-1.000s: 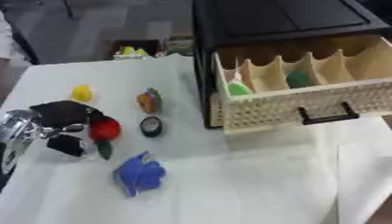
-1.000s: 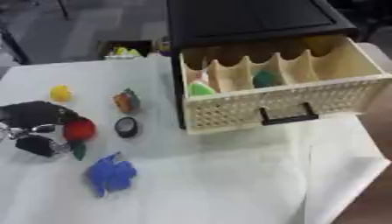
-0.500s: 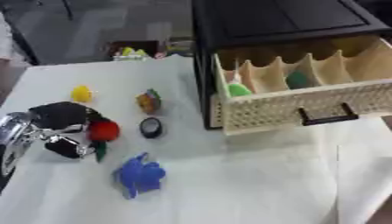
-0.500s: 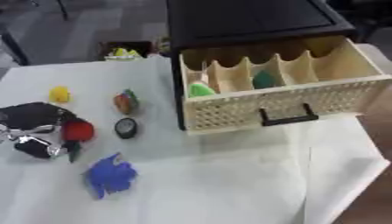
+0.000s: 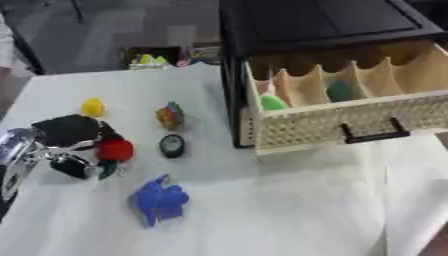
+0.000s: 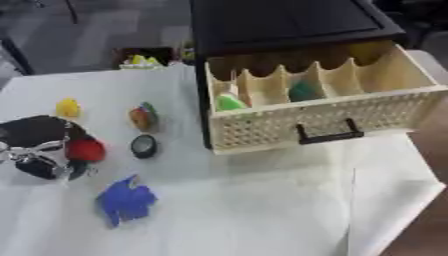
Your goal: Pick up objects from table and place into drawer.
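Blue object (image 5: 159, 200): nearest on the worktop (image 5: 289, 210), untouched.
Left robot hand (image 5: 74, 145): fingers curled around the red object (image 5: 115, 149), left side; lift straight before travelling.
Drawer (image 5: 350, 120): open far right; drop into a free compartment.

The left hand (image 5: 70, 145) sits at the table's (image 5: 289, 210) left edge, fingers curled around a red object (image 5: 115, 149). Just right of it lie a black disc (image 5: 171, 145) and multicoloured piece (image 5: 170, 115); below-right, a blue toy (image 5: 159, 200). Beyond these, bare cloth leads rightward to the open drawer (image 5: 350, 112), its rear compartments unobstructed from above.
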